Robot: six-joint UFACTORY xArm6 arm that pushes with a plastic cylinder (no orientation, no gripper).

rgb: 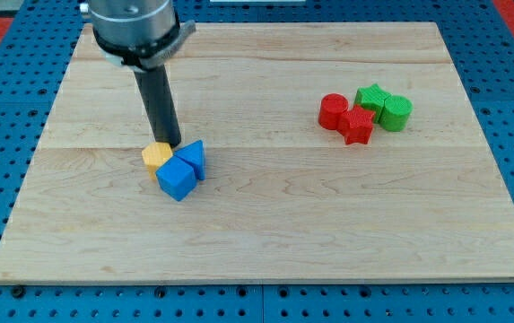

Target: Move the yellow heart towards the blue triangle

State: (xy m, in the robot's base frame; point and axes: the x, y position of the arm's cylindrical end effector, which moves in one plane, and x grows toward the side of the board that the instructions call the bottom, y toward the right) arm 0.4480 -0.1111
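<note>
The yellow heart (156,157) lies on the wooden board (265,224) at the view's left of centre. It touches a blue cube (177,178) at its lower right. The blue triangle (193,157) sits just right of the heart, also against the cube. My tip (173,144) stands just above the three blocks, between the yellow heart and the blue triangle, at their top edges. The dark rod rises from there to the arm's head at the view's top left.
At the view's upper right sits a cluster: a red cylinder (333,110), a red star (358,125), a green star (372,97) and a green cylinder (396,112). A blue pegboard (5,108) surrounds the board.
</note>
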